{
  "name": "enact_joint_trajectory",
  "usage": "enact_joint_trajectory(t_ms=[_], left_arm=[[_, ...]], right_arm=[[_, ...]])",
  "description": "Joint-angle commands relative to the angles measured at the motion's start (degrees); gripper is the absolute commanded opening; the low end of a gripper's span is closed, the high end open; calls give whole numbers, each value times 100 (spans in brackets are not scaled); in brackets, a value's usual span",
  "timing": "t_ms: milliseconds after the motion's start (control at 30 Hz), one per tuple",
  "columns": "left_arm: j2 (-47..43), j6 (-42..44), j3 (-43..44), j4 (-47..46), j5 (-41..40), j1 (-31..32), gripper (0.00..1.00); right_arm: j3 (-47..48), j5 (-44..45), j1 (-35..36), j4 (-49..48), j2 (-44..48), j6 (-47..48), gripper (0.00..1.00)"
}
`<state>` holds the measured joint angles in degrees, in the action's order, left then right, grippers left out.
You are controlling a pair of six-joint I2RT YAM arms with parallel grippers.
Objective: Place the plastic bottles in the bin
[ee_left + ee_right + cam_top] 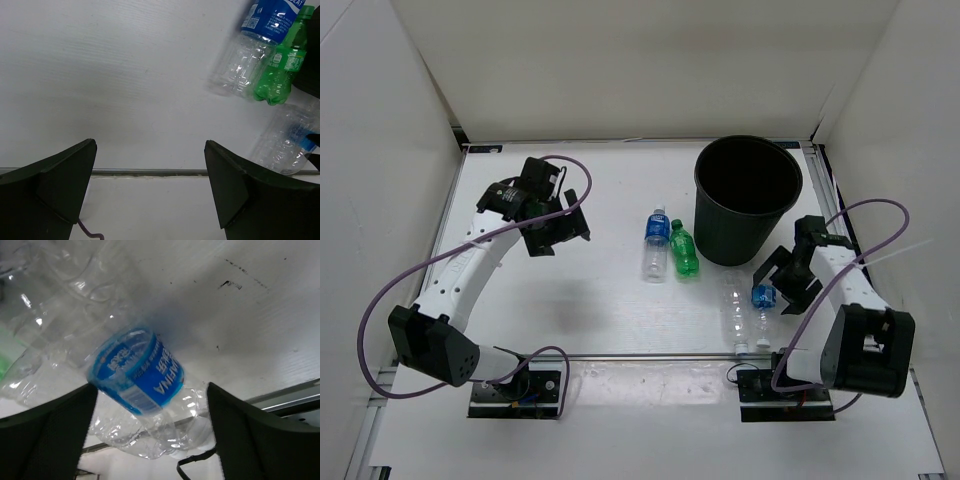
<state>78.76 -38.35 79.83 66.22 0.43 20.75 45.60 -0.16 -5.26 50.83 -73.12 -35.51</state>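
One white worktop carries four plastic bottles and one bin, a large round black bucket. Three of the bottles are clear and one is green. Two of the clear ones have blue labels: the first labelled bottle lies to the left of the bin, and the second labelled bottle lies in front of the bin. The third clear bottle is just beside the second, also in front of the bin. The single green bottle lies just left of the bin. There are two robot arms, each with one end effector, so two in all: the left end effector and the right end effector. Two purple cables loop out, one per arm.
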Motion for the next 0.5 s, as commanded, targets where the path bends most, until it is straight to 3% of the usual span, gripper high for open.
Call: enact_joint_trajectory(t_ms=[0,67,233,467], left_arm=[[-212,73,-12,-91,-43,16,100],[-212,73,-64,-143,-43,16,100],[-159,73,-64,-196,-43,16,100],[-107,73,-65,-197,10,16,100]], right_arm=[[-78,-54,-168,-222,-263,-9,87],[-17,-107,-238,-109,-325,-87,73],[203,270,-239,357,-519,-395,62],[677,929,-292,1164,-476,-729,33]])
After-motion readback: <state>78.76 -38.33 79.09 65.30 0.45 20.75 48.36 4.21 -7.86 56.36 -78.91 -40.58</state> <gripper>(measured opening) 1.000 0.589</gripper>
